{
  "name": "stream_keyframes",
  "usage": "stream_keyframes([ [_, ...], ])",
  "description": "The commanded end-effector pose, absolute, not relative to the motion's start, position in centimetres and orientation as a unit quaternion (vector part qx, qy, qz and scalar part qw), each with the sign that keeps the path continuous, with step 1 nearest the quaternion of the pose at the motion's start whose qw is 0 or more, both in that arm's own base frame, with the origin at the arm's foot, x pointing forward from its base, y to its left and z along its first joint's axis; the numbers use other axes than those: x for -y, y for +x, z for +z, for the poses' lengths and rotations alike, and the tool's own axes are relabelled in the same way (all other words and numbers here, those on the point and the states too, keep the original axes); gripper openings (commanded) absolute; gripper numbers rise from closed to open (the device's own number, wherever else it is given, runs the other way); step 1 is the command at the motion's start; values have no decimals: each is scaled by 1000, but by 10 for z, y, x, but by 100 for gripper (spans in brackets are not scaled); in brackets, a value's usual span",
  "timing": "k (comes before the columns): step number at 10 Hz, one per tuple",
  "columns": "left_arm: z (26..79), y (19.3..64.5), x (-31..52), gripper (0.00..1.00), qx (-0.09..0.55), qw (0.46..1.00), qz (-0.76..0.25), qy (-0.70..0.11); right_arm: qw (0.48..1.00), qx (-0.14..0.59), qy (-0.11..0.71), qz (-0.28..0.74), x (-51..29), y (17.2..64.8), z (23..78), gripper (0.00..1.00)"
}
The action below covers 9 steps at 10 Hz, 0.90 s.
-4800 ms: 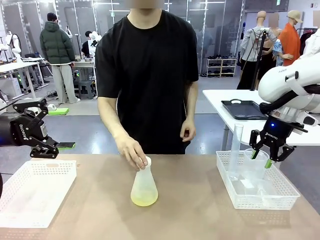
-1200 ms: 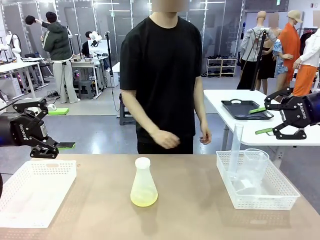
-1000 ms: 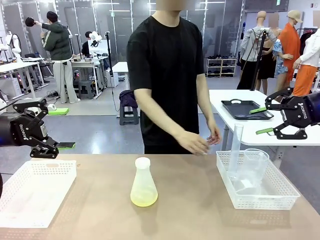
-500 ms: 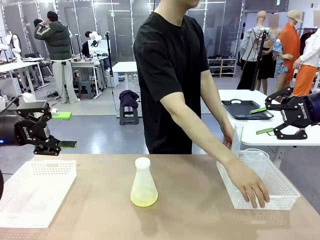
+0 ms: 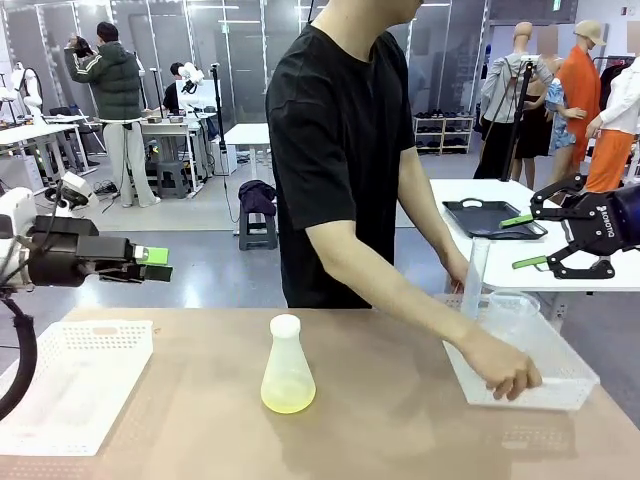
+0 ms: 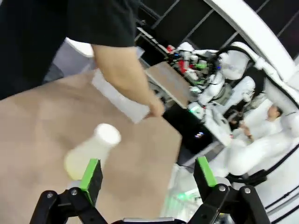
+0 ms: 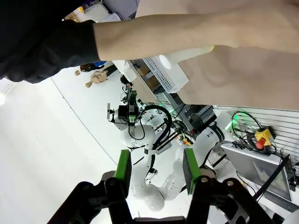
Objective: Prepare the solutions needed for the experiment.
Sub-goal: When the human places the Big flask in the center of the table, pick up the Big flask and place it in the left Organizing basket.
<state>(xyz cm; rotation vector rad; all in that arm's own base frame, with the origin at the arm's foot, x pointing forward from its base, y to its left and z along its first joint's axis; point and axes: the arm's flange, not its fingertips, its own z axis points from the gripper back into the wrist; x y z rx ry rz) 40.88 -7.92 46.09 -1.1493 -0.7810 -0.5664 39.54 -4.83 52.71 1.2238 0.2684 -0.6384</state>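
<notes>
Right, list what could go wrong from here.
1. The person's hand grips the rim of the white perforated plastic basket, which looks tilted; the tall clear cylinder standing in it could topple.
2. The open left gripper points towards the translucent conical flask of yellow-green liquid; the person's forearm stretches close by, so an advance might strike it.

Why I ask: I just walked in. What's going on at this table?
A person's hand grips the front rim of the white basket holding a graduated cylinder and beaker. The capped Erlenmeyer flask of yellow-green solution stands mid-table, untouched. The left gripper and right gripper hang open off to the sides, holding nothing.
</notes>
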Motion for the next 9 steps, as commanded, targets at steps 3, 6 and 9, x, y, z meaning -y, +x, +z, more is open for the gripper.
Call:
stream_keyframes([
  [3, 468, 396, 83, 100, 338, 722, -255, -547, 761, -122, 568, -289, 47, 395, 529, 57],
  [6, 453, 433, 102, 100, 386, 702, -342, -492, 761, -122, 568, -289, 47, 395, 529, 57],
  [9, 411, 497, 129, 100, 419, 647, -455, -445, 761, -122, 568, -289, 47, 395, 529, 57],
])
